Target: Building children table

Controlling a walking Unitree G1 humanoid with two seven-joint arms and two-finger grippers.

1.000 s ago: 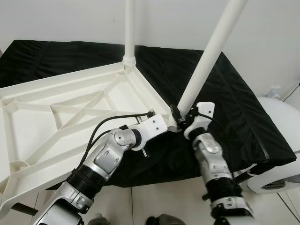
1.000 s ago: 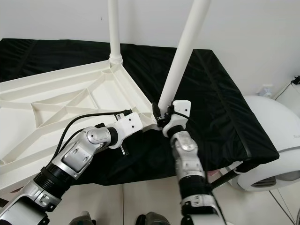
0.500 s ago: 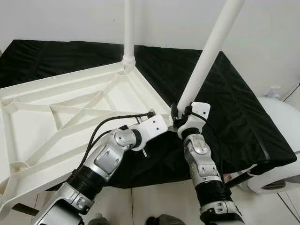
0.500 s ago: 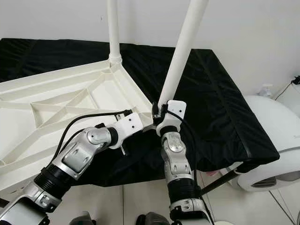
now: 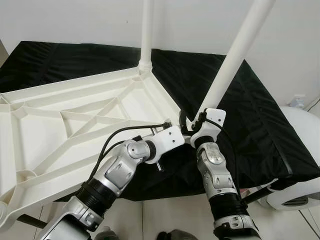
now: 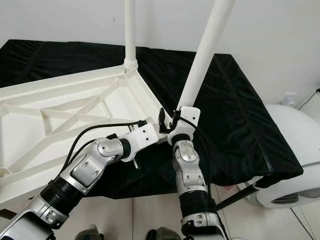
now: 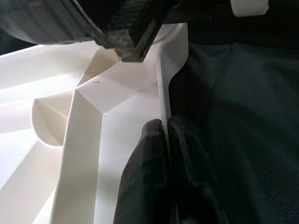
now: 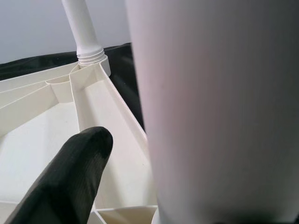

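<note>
Tabletop (image 5: 75,125): white moulded plastic, smooth with a slight sheen, ribbed underside; both legs, far leg (image 5: 146,30) and near leg (image 5: 235,55), same smooth white plastic. Cover (image 5: 260,120) beneath: black cloth, matt, finely creased. Arms: brushed silver metal with white plastic wrist housings; left gripper fingers (image 7: 149,177) matt black, rubbery-looking.

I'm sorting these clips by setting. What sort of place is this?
Probably a plain indoor room used for furniture assembly: an upturned white tabletop lies on a black-covered platform against a bare white wall, on a pale tiled floor.
</note>
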